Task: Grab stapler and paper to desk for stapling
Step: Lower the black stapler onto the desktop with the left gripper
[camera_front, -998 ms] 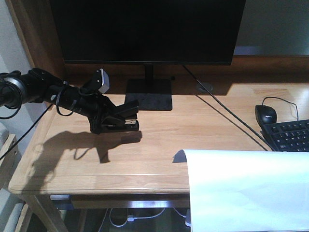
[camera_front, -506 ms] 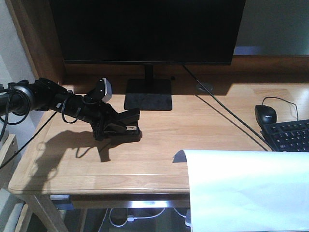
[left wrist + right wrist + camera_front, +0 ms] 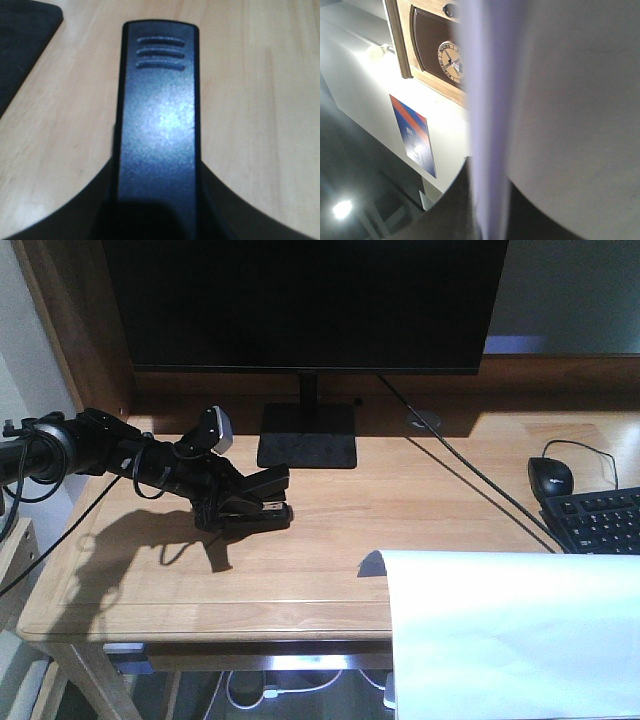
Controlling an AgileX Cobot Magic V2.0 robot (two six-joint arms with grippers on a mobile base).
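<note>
On the left half of the light-wood desk [image 3: 330, 540], my left gripper [image 3: 238, 503] is shut on the black stapler [image 3: 266, 502], which sits low at the desk surface. The left wrist view shows the stapler's ribbed top [image 3: 157, 100] running straight out between the dark jaws of the left gripper [image 3: 157, 220]. A large white paper [image 3: 510, 635] fills the lower right of the front view, overhanging the desk's front edge. In the right wrist view the paper [image 3: 560, 90] stands edge-on, with my right gripper [image 3: 487, 220] shut on it. The right gripper itself is hidden in the front view.
A big black monitor [image 3: 300, 300] stands at the back on a flat base [image 3: 308, 435], just behind the stapler. A cable [image 3: 470, 480] crosses the desk diagonally. A black mouse [image 3: 550, 476] and a keyboard [image 3: 600, 520] lie at the right edge.
The left arm has lowered, bringing the stapler down toward the desk surface and slightly right. The paper has stayed where it was.
</note>
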